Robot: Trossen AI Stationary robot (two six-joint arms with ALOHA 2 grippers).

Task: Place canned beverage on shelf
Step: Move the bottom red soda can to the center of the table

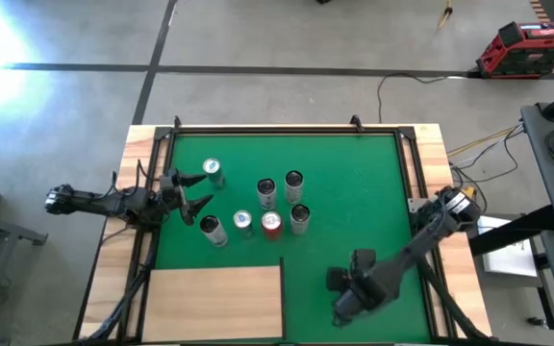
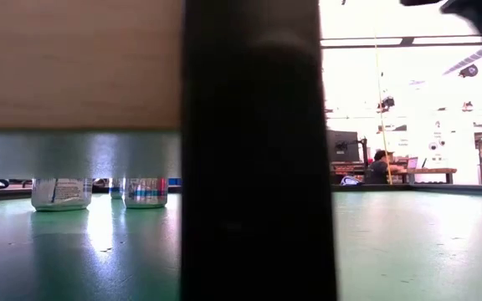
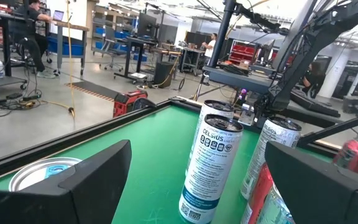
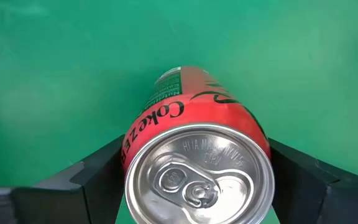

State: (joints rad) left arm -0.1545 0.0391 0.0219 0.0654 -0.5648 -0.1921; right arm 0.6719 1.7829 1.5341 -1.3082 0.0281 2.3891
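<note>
Green felt mat (image 1: 354,192) fills the table, a cluster of upright cans (image 1: 267,204) at its middle; the pale wooden shelf (image 1: 214,303) lies flat at the near left corner; just right of it the right gripper (image 4: 194,180) hovers, fingers pressed against both sides of a red Coke Zero can (image 4: 197,155); the left gripper (image 1: 192,192) waits spread wide beside the cluster.

I see my right arm reaching in from the right edge, elbow bent, wrist pointing down over the surface's near right part. Its right gripper (image 4: 194,180) has both dark fingers (image 4: 89,180) pressed against a red can (image 4: 197,155). My left gripper (image 1: 192,190) waits at the left side, fingers spread apart (nothing between them).
</note>
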